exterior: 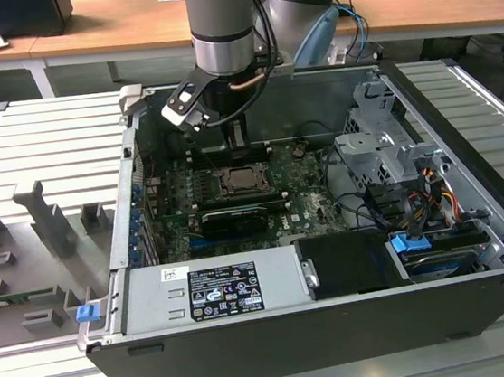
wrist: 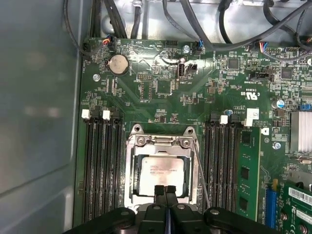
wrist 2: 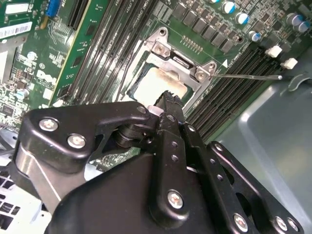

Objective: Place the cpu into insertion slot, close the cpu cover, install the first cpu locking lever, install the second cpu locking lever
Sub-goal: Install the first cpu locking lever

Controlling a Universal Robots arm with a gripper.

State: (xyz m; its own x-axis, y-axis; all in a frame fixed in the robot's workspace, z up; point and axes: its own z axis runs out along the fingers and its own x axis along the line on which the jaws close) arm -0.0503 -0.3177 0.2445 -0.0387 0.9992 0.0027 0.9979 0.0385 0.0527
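One grey fixture tray [exterior: 39,240] is lying at the exterior view's left, beside the open computer case [exterior: 340,324]. Toward the middle, the gripper [exterior: 237,138] is hanging just above the insertion slot [exterior: 237,181] on the green board. In the first wrist view its jaws are pressing together with nothing between them. The fingertips [wrist: 159,191] are hovering at the edge of the cpu [wrist: 162,170], which is sitting in the slot with the cpu cover [wrist: 162,142] lying down around it. A thin locking lever [wrist: 202,178] is slanting away from the cover's side. The drive cage [exterior: 380,151] is standing at the exterior view's right.
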